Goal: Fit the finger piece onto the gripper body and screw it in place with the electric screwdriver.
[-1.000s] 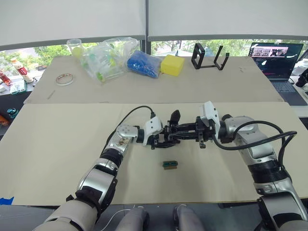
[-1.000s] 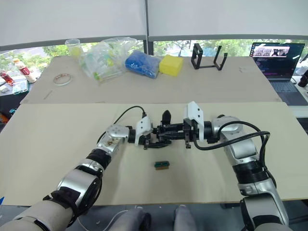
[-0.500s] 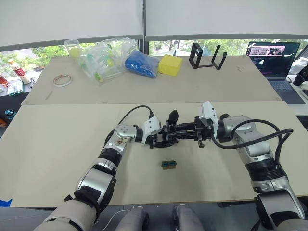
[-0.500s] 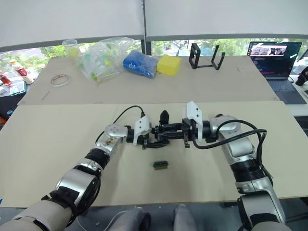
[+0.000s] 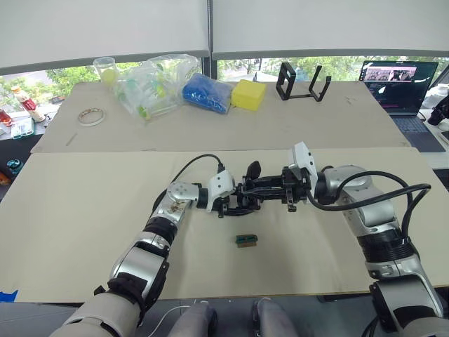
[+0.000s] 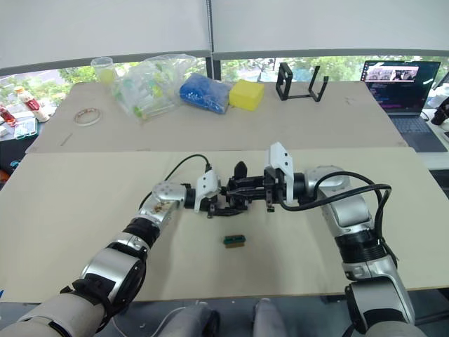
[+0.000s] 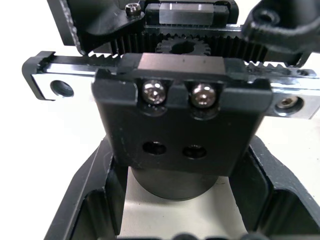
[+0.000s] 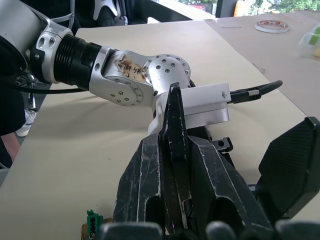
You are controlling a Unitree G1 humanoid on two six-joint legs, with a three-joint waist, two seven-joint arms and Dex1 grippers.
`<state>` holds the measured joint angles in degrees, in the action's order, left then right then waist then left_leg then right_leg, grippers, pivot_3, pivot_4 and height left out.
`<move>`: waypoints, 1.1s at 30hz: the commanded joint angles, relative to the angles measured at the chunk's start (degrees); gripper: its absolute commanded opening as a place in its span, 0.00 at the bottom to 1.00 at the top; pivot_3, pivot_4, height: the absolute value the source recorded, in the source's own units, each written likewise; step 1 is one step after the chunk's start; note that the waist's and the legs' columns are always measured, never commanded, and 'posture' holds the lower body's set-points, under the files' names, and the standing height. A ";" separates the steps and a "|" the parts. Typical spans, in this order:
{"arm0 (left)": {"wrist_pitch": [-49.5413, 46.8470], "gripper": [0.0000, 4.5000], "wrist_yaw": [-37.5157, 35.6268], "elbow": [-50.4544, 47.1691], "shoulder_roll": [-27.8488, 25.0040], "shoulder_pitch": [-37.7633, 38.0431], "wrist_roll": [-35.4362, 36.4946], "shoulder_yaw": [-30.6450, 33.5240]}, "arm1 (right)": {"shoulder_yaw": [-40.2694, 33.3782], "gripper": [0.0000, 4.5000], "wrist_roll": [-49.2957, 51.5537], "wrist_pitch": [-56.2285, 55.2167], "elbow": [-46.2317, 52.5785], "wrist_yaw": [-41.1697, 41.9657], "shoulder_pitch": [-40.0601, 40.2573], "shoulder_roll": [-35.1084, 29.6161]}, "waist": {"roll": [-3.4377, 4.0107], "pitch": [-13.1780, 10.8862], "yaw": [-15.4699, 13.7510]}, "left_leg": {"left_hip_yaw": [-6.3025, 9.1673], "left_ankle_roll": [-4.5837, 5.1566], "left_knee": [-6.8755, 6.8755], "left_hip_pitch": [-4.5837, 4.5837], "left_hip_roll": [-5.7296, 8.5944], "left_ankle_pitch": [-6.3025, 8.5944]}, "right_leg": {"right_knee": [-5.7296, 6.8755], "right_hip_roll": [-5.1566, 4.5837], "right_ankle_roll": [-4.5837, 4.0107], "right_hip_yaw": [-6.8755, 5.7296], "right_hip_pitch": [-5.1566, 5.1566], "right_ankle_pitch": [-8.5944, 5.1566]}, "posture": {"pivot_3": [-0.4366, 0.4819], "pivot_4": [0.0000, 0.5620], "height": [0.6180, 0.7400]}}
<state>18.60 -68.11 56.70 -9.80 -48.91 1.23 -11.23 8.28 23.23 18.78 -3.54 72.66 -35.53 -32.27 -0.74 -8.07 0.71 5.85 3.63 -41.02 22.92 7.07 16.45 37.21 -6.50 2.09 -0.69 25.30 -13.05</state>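
Head views: our left gripper (image 5: 235, 202) clasps the gripper body (image 5: 247, 191) mid-table; our right gripper (image 5: 275, 191) meets it. Green-and-brown block (image 5: 246, 240) lies nearby.

Left wrist: gripper body (image 7: 180, 125) between our fingers (image 7: 85, 200).

Right wrist: our fingers (image 8: 145, 185) pinch the finger piece (image 8: 175, 150).

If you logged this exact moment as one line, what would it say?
left gripper: shut on gripper body | right gripper: shut on finger piece, held at gripper body | screws: not yet driven | green-and-brown block: on table
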 commanded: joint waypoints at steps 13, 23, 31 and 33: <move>0.12 0.51 0.34 -2.31 0.02 -0.33 0.41 0.68 | 1.31 0.07 -1.80 -1.74 -2.46 0.87 0.33 1.30 | 0.00 0.00 0.02 | 0.00 0.00 -0.01 -0.03 0.00 0.00 | 0.00 0.01 0.00 0.00 -0.02 0.00 | 0.48 0.27 1.00; 0.18 0.51 0.37 -2.09 -0.29 -0.50 0.41 0.88 | 0.79 0.07 -2.91 -2.40 -6.45 1.22 0.64 1.02 | 0.00 0.01 0.07 | 0.00 0.00 -0.01 -0.05 0.00 0.00 | 0.00 0.01 0.00 -0.01 -0.02 0.00 | 0.48 0.27 1.00; 0.09 0.51 0.19 -2.19 -0.57 -0.68 0.52 0.99 | 0.17 0.07 -2.90 -5.49 -9.87 2.45 2.95 0.55 | 0.00 0.02 0.04 | 0.00 0.00 -0.03 -0.09 0.00 0.00 | -0.01 0.01 0.00 0.01 -0.05 0.00 | 0.48 0.27 1.00; 0.09 0.51 0.10 -2.18 -0.69 -0.70 0.53 1.02 | 0.58 0.07 -2.69 -5.35 -9.98 2.47 3.13 0.73 | 0.00 0.02 0.05 | 0.00 0.00 -0.03 -0.09 0.00 0.00 | -0.01 0.01 0.00 0.01 -0.05 0.00 | 0.48 0.27 1.00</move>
<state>18.41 -67.75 56.69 -9.90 -48.89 1.00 -11.24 7.69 23.38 12.59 -10.45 75.04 -34.59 -30.57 -0.74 -8.05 0.76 5.85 3.63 -41.05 22.83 7.07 16.45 37.21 -6.50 2.09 -0.68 25.25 -13.05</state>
